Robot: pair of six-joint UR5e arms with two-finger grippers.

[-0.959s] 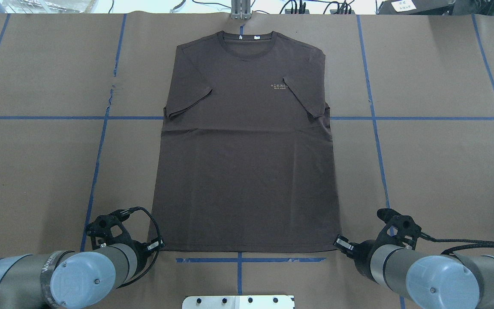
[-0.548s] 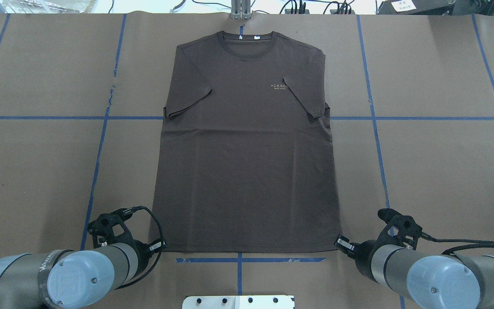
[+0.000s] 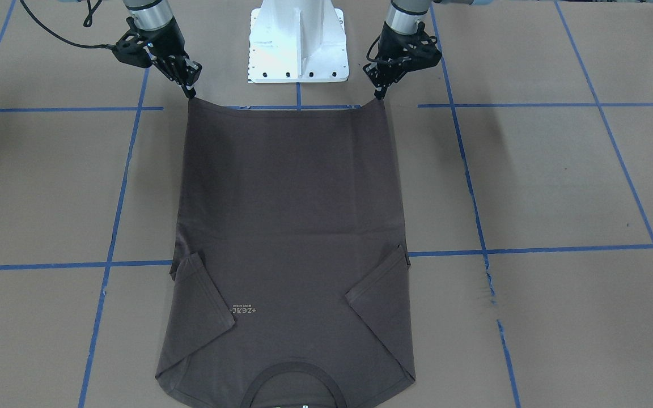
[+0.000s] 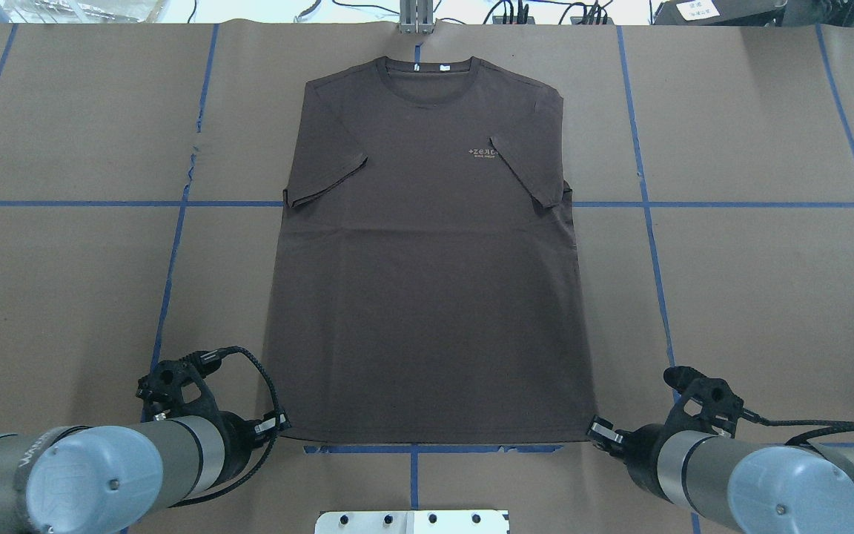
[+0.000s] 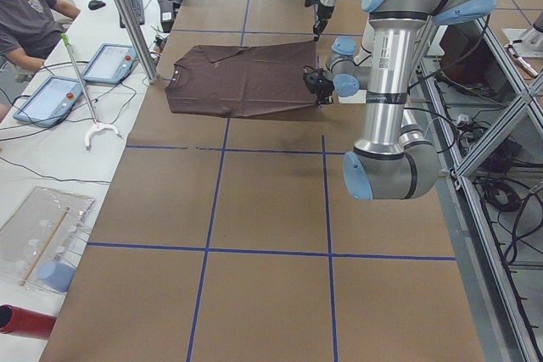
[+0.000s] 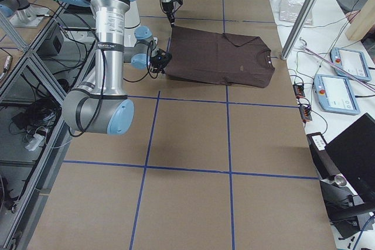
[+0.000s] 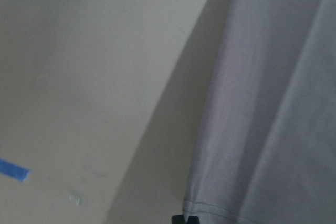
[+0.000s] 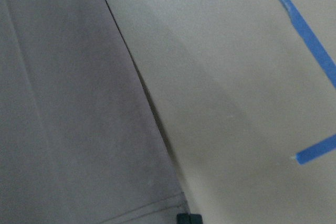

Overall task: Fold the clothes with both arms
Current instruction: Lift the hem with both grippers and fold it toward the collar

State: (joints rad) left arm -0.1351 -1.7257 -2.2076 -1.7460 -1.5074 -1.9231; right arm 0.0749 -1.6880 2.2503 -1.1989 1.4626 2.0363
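The dark grey-brown T-shirt (image 4: 427, 297) lies flat on the brown table, collar at the far side and both sleeves folded inward over the chest. My left gripper (image 4: 281, 426) is shut on the hem's near-left corner. My right gripper (image 4: 596, 431) is shut on the near-right corner. The front-facing view shows the left gripper (image 3: 382, 96) and the right gripper (image 3: 191, 93) each pinching a corner of the T-shirt (image 3: 292, 198). In both wrist views the cloth (image 7: 273, 103) (image 8: 68, 103) casts a shadow on the paper, so the corners are slightly raised.
The white bolted pedestal (image 3: 298, 39) stands between the arms, just behind the hem. Blue tape lines (image 4: 412, 449) grid the brown paper. Past the far edge of the table are a metal post (image 5: 127, 14), tablets (image 5: 51, 95) and a seated person (image 5: 25, 14).
Both grippers have moved a little toward the robot's base, drawing the hem with them. The hem now lies at the near blue tape line.
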